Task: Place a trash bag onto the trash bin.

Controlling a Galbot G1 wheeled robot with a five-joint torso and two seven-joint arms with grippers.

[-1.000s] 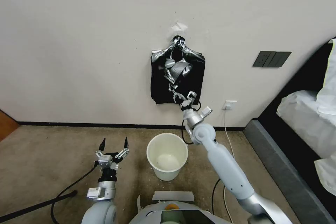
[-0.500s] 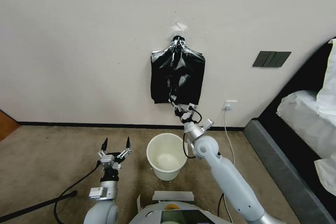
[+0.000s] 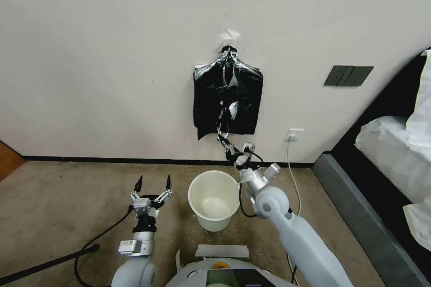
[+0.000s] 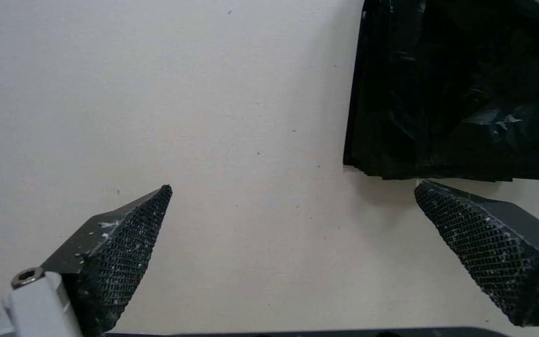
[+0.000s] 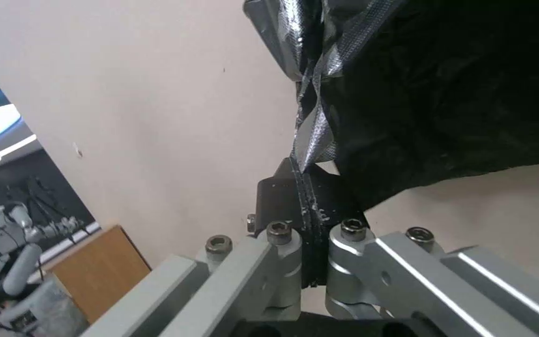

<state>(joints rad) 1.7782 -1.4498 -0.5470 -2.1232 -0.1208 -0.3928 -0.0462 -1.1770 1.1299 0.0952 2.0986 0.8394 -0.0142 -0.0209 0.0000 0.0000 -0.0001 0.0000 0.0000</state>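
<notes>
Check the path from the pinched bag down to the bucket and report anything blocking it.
Nothing visible blocks it. The right gripper pinches a strand of the trash bag just below the hanging bundle, and the open bucket stands on the floor below, slightly left.

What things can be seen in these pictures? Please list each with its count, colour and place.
trash bag: one, black with silvery sheen, drawn out as a thin strip from the bundle down to the right hand.
bundle of bags: one, black, hanging on the wall above the bin.
trash bin: one, cream-white, on the floor below the bundle, no bag on it yet.
switch plate: one, dark grey, on the wall to the right.
wall socket: one, white, low on the wall, with a cable plugged in.
bed: one, dark frame with white bedding, far right.
left hand: one, black fingers, open, low beside the bin.
right hand: one, shut on the trash bag, above the bin's rim.
</notes>
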